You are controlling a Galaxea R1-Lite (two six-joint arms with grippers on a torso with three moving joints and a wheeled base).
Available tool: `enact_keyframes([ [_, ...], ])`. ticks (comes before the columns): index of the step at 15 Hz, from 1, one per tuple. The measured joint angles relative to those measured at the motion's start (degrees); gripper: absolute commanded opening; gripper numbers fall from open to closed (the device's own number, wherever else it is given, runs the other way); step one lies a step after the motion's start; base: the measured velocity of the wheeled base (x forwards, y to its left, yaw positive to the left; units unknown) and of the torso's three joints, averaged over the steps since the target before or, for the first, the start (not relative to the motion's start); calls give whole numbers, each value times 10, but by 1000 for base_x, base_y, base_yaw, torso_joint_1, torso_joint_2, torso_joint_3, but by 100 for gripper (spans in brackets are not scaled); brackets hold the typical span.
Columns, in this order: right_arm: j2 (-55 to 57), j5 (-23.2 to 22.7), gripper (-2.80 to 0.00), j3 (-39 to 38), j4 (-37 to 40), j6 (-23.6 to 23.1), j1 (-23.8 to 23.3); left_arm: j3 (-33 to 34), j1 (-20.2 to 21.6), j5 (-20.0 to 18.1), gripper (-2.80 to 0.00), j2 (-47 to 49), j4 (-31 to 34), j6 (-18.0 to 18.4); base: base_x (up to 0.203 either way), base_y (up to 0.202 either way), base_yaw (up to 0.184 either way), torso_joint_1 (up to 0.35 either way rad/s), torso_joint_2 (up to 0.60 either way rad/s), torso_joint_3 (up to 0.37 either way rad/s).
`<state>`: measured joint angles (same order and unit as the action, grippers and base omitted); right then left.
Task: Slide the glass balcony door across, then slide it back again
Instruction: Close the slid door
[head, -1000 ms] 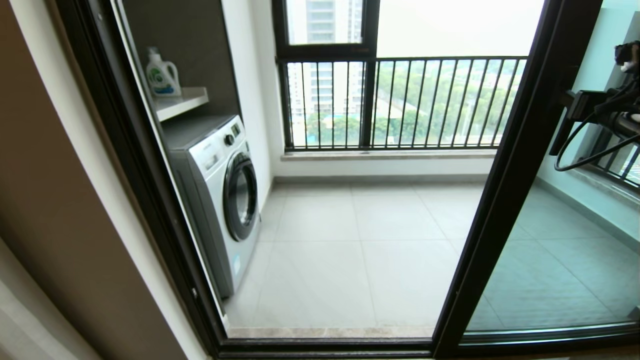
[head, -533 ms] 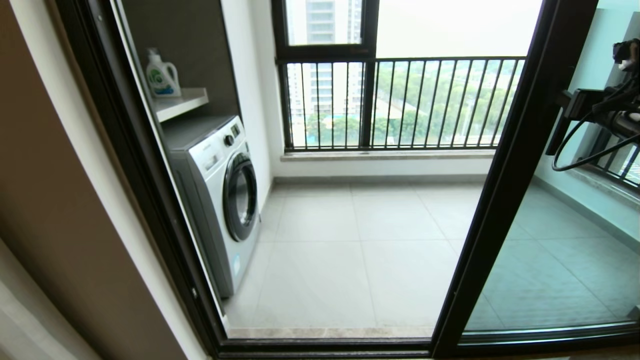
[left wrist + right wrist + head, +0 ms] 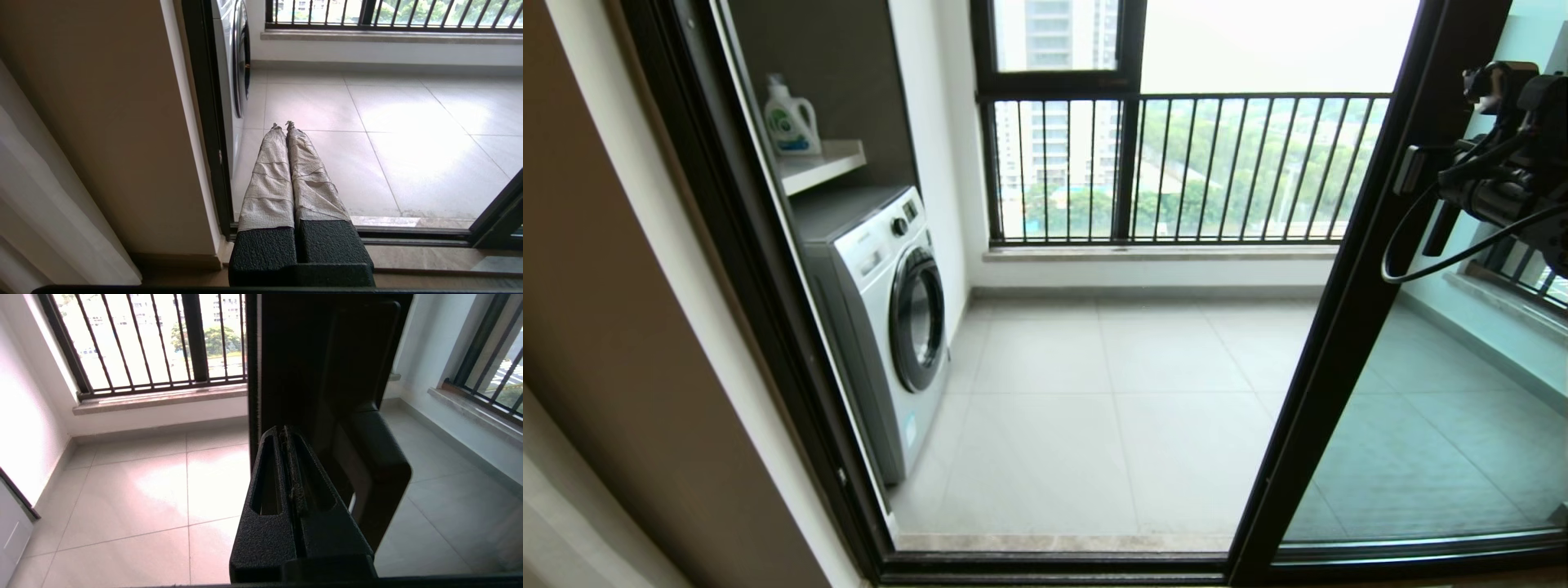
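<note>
The glass balcony door point(image 3: 1347, 327) stands slid to the right, its black upright crossing the right of the head view, with a tiled opening to its left. Its small black bar handle point(image 3: 1439, 229) sits on that upright. My right gripper point(image 3: 1409, 169) is shut and empty at handle height. In the right wrist view its tips point(image 3: 284, 430) point at the dark upright point(image 3: 294, 355), with the handle point(image 3: 380, 457) just beside them. My left gripper point(image 3: 283, 124) is shut and empty. It is parked low by the left door jamb point(image 3: 206, 122), out of the head view.
A washing machine point(image 3: 890, 327) stands inside the balcony at the left, under a shelf with a detergent bottle point(image 3: 788, 118). A railed window point(image 3: 1176, 163) closes the far side. The floor track point(image 3: 1054, 563) runs along the bottom, and a beige wall point(image 3: 621, 327) is at the left.
My right arm has moved slightly left, bringing the gripper tips up to the door's upright beside the handle. The door stands about where it was.
</note>
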<state>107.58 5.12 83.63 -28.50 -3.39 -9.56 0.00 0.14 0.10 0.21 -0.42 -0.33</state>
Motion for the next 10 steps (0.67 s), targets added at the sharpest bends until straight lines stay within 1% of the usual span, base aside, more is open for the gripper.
enact_keyframes([
  [3,-11,11,-280,4,-22,0,-3,0,1,0,-280,0,1,0,0,0,0,0,0,0],
  [4,-15,12,-280,2,-25,0,-11,0,-1,1,-280,0,1,0,0,0,0,0,0,0],
  [8,-17,8,-280,-2,-27,3,-80,0,0,0,-280,0,1,0,0,0,0,0,0,0],
  [10,-10,3,-280,-10,-27,4,-105,0,0,1,-280,0,1,0,0,0,0,0,0,0],
])
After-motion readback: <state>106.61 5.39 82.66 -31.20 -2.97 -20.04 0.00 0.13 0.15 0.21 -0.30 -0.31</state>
